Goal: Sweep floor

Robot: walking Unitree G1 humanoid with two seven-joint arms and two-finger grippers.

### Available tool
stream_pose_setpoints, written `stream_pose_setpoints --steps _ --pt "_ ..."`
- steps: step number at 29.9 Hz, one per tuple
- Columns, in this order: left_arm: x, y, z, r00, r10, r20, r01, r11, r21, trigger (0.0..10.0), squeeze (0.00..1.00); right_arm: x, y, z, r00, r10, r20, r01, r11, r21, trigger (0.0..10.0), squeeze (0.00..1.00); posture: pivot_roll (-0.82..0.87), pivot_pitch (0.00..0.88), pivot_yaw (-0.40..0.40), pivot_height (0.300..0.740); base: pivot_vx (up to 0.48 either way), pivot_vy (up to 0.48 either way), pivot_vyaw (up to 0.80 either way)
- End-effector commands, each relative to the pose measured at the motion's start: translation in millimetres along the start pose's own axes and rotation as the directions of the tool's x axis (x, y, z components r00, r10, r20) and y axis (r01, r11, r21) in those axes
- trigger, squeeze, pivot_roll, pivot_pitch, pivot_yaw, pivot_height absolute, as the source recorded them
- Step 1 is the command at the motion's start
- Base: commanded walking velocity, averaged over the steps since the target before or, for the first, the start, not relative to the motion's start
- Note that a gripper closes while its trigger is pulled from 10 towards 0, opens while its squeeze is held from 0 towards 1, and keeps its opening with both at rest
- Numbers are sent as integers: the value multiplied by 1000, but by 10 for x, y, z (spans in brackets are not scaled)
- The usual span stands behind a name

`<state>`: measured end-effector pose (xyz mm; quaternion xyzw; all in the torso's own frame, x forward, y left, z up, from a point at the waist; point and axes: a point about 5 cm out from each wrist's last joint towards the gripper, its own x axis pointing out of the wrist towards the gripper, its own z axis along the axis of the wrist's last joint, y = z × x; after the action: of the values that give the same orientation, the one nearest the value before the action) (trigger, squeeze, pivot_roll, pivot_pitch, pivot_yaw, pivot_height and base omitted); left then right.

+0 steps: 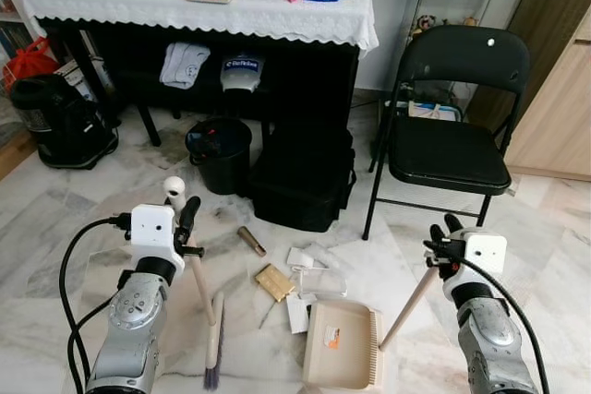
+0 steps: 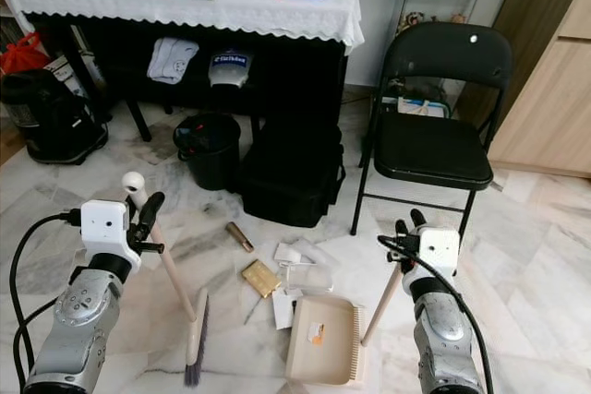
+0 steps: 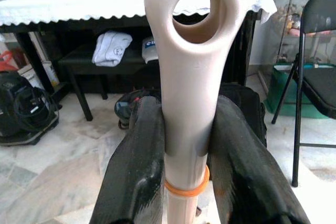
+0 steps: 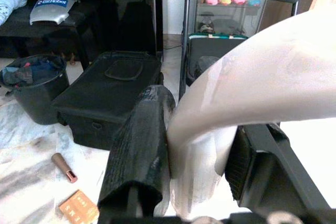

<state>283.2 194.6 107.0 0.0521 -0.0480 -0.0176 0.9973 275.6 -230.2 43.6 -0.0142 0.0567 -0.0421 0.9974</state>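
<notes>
My left gripper (image 1: 182,219) clamps the broom (image 1: 214,339) handle, my right gripper (image 1: 441,244) the dustpan (image 1: 342,343) handle. The litter (image 1: 274,281) lies just ahead of the pan, so I judge the sweeping barely begun.

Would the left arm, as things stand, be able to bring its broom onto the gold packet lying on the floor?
Probably yes. The left gripper is shut on the broom, whose bristles rest on bare floor just left of the gold packet, with nothing between them.
</notes>
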Motion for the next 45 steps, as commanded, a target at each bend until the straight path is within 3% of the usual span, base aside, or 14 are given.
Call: stream_pose_setpoints --steps 1,14,26,45 --pt "18 -8 63 999 -6 36 5 1000 17 10000 0 24 -14 58 1000 -5 24 5 1000 1 10000 0 14 0 -9 740 307 0 0" --pt "17 -14 56 999 -6 36 5 1000 15 10000 0 33 -14 64 1000 -3 22 3 1000 -1 10000 0 15 0 -12 740 315 0 0" --pt "12 -9 48 999 -6 31 5 1000 17 10000 0 13 1 42 1000 1 18 -1 1000 2 10000 0 14 0 -11 740 0 0 0" --pt "-30 -10 -13 1000 -19 10 19 999 29 10000 0 -153 -56 -169 998 -34 -47 33 999 -22 10000 0 -5 0 10 740 0 0 0"
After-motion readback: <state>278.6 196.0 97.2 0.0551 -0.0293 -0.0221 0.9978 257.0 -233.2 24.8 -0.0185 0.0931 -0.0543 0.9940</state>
